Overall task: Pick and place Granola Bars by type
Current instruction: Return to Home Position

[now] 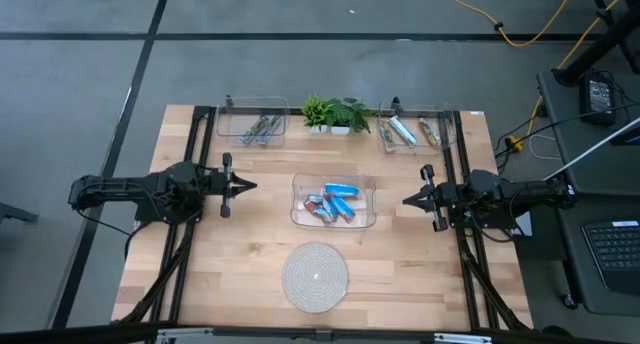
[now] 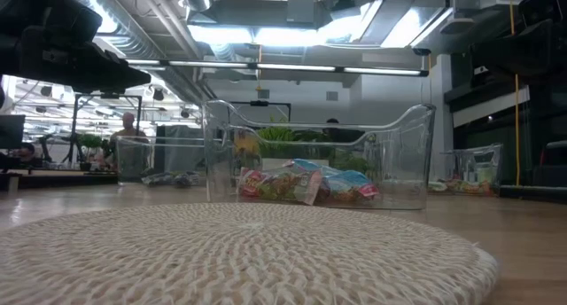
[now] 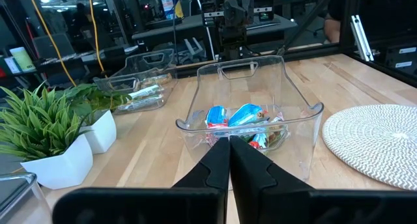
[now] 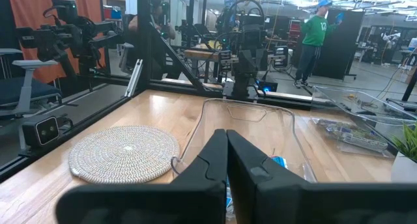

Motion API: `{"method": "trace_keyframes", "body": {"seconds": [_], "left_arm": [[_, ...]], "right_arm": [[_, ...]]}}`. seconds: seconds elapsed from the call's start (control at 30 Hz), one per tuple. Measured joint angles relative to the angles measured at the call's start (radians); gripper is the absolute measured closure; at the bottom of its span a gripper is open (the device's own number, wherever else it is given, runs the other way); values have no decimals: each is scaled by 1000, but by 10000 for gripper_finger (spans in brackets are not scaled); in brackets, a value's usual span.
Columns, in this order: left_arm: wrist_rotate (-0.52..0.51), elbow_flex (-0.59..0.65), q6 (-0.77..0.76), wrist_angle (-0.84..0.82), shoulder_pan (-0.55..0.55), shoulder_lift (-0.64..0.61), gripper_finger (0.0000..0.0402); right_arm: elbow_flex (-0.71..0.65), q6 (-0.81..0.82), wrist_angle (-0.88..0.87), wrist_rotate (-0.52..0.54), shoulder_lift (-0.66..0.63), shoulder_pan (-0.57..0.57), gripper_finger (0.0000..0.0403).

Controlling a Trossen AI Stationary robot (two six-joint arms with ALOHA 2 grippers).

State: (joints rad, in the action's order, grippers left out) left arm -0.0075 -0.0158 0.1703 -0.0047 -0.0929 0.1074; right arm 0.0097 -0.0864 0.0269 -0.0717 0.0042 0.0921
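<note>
- While both arms lie level over the table, we see the left gripper (image 1: pixel 248 186) with its fingers pressed together on nothing, just left of the middle bin (image 1: pixel 333 178).
- We find the right gripper (image 1: pixel 408 198) likewise closed and empty, just right of that bin.
- Inside the bin, blue and red granola bars (image 1: pixel 336 202) lie heaped.
- Beyond it to the left, a second bin (image 1: pixel 228 112) holds silvery bars (image 1: pixel 262 131); to the right, a third bin (image 1: pixel 415 109) holds further bars (image 1: pixel 402 131).
- A plant (image 1: pixel 335 112) stands beyond the bin and a woven mat (image 1: pixel 315 276) lies before it.

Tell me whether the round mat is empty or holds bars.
Empty: the round mat shows only bare weave in the high view.
</note>
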Motion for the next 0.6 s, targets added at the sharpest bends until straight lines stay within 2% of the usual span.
{"method": "trace_keyframes", "body": {"seconds": [0.6], "left_arm": [[0, 0, 0, 0, 0, 0, 399]], "right_arm": [[0, 0, 0, 0, 0, 0, 397]]}}
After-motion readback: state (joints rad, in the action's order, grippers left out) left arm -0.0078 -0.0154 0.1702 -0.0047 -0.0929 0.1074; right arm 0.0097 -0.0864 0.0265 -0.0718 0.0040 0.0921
